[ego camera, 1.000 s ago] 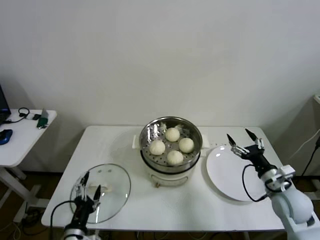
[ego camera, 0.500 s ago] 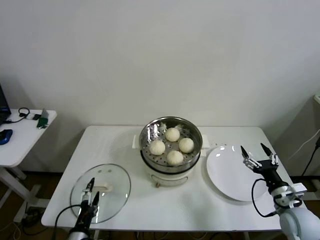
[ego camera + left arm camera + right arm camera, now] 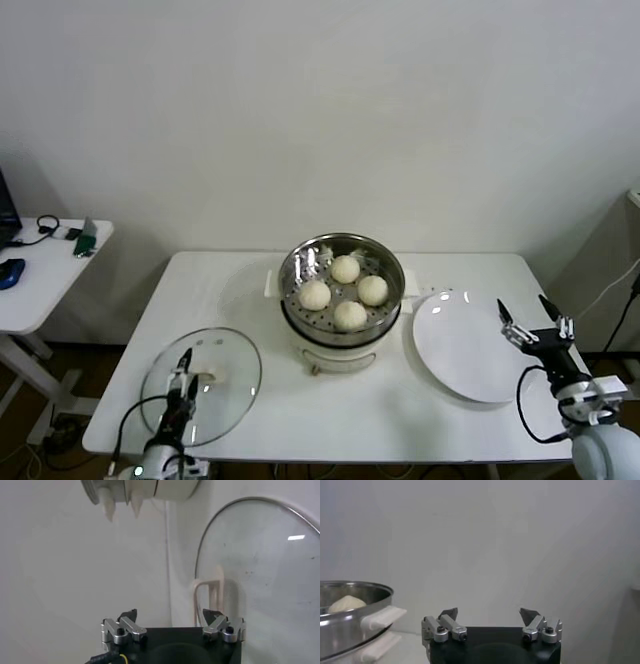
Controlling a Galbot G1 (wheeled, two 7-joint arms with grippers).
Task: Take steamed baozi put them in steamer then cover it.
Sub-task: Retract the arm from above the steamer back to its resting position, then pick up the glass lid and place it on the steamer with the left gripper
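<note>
Baozi (image 3: 345, 292), four in all, were seen inside the uncovered steamer (image 3: 341, 262) at the middle of the table (image 3: 330, 415). Its glass cover (image 3: 202, 385) was laid flat near the front-left edge, where the left tool (image 3: 184, 375) was held wide above it. Beside the white plate (image 3: 460, 345), the right tool (image 3: 535, 322) was spread wide, gripping nothing.

A flat white plate (image 3: 455, 350) lies near the white table's (image 3: 240, 285) right edge, a small side table (image 3: 40, 275) standing beyond its left edge.
</note>
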